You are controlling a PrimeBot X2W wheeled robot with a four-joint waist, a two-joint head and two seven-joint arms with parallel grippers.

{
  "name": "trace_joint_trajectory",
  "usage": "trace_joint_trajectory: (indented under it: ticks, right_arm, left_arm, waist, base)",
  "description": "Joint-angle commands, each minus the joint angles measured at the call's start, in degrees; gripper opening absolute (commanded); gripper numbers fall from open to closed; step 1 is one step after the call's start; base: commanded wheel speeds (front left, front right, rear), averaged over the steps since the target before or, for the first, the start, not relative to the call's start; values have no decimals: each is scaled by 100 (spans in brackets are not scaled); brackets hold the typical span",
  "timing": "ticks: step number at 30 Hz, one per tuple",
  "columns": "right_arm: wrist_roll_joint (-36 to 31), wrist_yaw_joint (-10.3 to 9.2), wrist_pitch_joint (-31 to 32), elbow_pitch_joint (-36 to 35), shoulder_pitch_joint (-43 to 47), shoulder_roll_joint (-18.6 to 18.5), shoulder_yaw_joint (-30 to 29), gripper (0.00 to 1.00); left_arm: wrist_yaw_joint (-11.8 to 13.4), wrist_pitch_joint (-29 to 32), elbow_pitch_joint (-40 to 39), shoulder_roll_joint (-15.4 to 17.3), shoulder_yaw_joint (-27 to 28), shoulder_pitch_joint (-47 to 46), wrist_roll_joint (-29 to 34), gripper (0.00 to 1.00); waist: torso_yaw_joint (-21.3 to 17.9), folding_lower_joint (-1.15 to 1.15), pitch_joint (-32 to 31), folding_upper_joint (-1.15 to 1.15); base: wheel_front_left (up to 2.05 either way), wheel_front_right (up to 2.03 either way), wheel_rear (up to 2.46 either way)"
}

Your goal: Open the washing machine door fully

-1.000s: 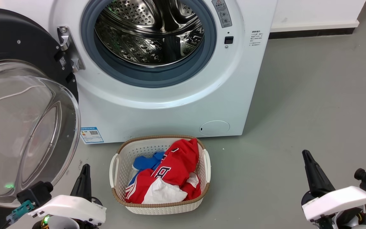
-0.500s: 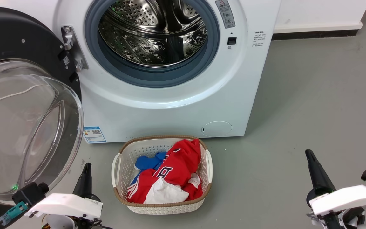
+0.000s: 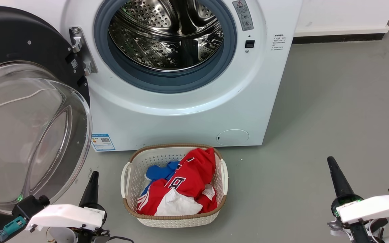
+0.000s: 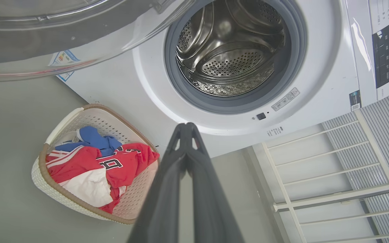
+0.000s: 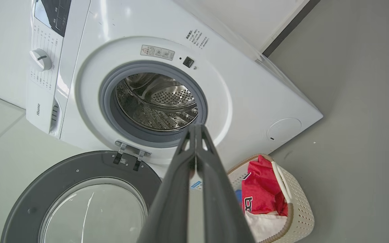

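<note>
Sitting on smooth grey floor [image 3: 333, 101], washing machine [image 3: 181, 111] baring perforated steel drum [image 3: 167, 37], door [image 3: 19, 44] wide; left gripper [image 4: 186, 126], right gripper [image 5: 196, 127] closed, empty.

Washing machine [image 3: 181, 111]: white body, grey rubber ring [image 3: 167, 84], perforated steel drum [image 3: 167, 33]. Washing machine door [image 3: 19, 40]: glossy black rim, clear glass bowl. Blue label sticker [image 3: 103, 142] low on machine front. Before machine: cream lattice basket [image 3: 174, 221], brown rim; laundry [image 3: 191, 175] red, white, blue. Floor [image 3: 316, 118] grey.
</note>
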Motion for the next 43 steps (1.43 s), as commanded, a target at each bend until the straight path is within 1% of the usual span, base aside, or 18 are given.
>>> trace_joint_trajectory:
  ticks: [1, 17, 43]
  right_arm:
    - [160, 1, 33, -23, -131, 0, -27, 0]
    - [1113, 1, 134, 132, -210, 28, -126, 0]
    - [2426, 0, 294, 356, -313, 75, -280, 0]
  left_arm:
    - [-44, 35, -30, -9, 54, -163, -134, 0]
    - [-224, 241, 51, -161, 242, -223, -952, 0]
    - [-474, 530, 172, -381, 509, -305, -2108, 0]
  waist:
    - [5, 0, -1, 0]
    - [74, 0, -18, 0]
    - [189, 0, -46, 0]
  base:
    - [0, 0, 0]
    - [0, 0, 0]
    - [0, 0, 0]
